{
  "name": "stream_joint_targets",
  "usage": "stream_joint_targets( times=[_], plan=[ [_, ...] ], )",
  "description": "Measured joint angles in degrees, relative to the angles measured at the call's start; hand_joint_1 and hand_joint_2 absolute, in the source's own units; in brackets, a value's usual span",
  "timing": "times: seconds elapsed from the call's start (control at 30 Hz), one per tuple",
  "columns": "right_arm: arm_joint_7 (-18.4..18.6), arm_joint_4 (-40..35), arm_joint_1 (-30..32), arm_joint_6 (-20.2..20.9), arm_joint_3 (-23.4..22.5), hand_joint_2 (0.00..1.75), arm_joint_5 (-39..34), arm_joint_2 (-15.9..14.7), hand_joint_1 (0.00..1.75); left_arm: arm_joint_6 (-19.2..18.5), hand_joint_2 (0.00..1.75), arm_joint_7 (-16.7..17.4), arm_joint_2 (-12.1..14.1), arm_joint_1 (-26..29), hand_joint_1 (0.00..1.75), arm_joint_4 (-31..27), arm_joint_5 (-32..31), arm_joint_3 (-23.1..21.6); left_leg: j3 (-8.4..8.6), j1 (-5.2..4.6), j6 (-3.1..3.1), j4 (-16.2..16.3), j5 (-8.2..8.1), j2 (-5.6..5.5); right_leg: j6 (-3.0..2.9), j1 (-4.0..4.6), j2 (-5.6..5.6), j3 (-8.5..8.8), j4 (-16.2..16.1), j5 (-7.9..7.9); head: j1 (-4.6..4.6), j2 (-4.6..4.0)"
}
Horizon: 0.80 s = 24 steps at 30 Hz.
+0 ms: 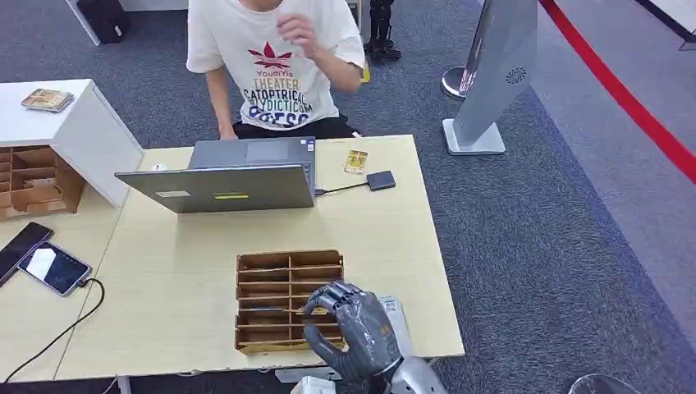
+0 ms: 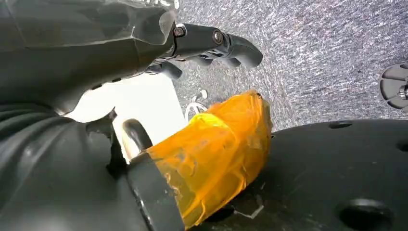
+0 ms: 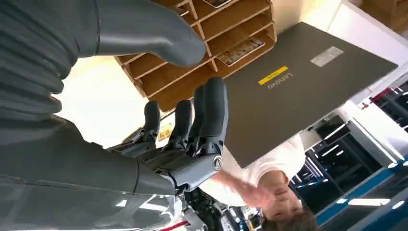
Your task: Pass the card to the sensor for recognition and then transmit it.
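My right hand [image 1: 353, 330] hovers over the near right corner of the brown wooden card organizer [image 1: 271, 271], fingers curled downward with nothing in them. In the right wrist view that hand [image 3: 178, 125] has thumb and fingers apart above the organizer [image 3: 231, 33], where a card [image 3: 240, 48] lies in one slot. A yellow card [image 1: 354, 162] lies on the table beside the small black sensor [image 1: 381, 180], wired to the laptop [image 1: 230, 187]. My left hand [image 2: 120, 33] hangs over the carpet, fingers [image 2: 235, 45] loosely extended, holding nothing.
A person [image 1: 275, 66] sits behind the laptop with one hand raised. Two phones [image 1: 49, 264] lie at the table's left with a cable. A white cabinet [image 1: 82, 123] and another wooden box [image 1: 33, 176] stand left. A grey stand [image 1: 492, 82] is on the carpet, right.
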Motion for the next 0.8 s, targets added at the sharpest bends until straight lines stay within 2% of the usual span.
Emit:
stream_joint_targets(
  times=[0.03,0.13,0.3,0.33,0.4,0.5,0.7,0.8],
  plan=[
    [0.1,0.3,-0.3,0.0,0.2,1.75,0.3,0.0,1.08,0.0,0.00,0.0,0.0,0.0,0.00,0.0,0.1,0.0,0.00,0.00,0.00,0.0,0.00,0.00,0.00,0.00,0.00,0.00,0.0,0.00,0.00,0.00],
    [0.7,1.5,-1.2,-0.3,1.2,1.75,1.0,0.0,1.13,-0.1,0.00,0.0,0.0,0.0,0.00,0.0,0.2,0.0,0.00,0.00,0.00,0.0,0.00,0.00,0.00,0.00,0.00,0.00,0.0,0.00,0.00,0.00],
    [1.8,3.7,-3.1,-0.7,2.8,1.75,2.0,0.3,1.12,-0.3,0.00,0.0,0.0,0.0,0.00,0.0,0.4,0.0,0.00,0.00,0.00,0.0,0.00,0.00,0.00,0.00,0.00,0.00,0.0,0.00,0.00,0.00],
    [1.9,4.1,-3.4,-0.8,3.0,1.75,2.1,0.5,0.99,-0.3,0.00,0.0,0.1,0.0,0.00,0.0,0.4,0.0,0.00,0.00,0.00,0.0,0.00,0.00,0.00,0.00,0.00,0.00,0.0,0.00,0.00,0.00],
    [2.1,4.8,-3.9,-1.0,3.4,1.75,2.5,0.7,0.96,-0.4,0.00,0.0,0.1,0.0,0.00,0.0,0.5,0.0,0.00,0.00,0.00,0.0,0.00,0.00,0.00,0.00,0.00,0.00,0.0,0.00,0.00,0.00],
    [2.4,5.7,-4.6,-1.0,3.9,1.75,2.6,1.0,0.77,-0.5,0.00,0.0,0.2,0.0,0.00,0.0,0.6,0.0,0.00,0.00,0.00,0.0,0.00,0.00,0.00,0.00,0.00,0.00,0.0,0.00,0.00,0.00],
    [3.3,7.8,-5.7,-1.1,4.4,1.75,2.8,1.7,0.72,-0.9,0.00,0.0,0.3,0.0,0.00,0.0,0.9,0.0,-0.01,0.00,0.00,0.0,0.00,0.00,0.00,0.00,0.00,0.00,0.0,0.00,0.00,0.00],
    [4.1,9.0,-6.1,-1.2,4.6,1.75,3.1,2.1,0.80,-1.1,0.00,0.0,0.3,0.0,0.00,0.0,0.9,0.0,-0.01,0.00,0.00,0.0,0.00,0.00,0.00,0.00,0.00,0.00,0.0,0.00,0.00,0.00]
  ],
)
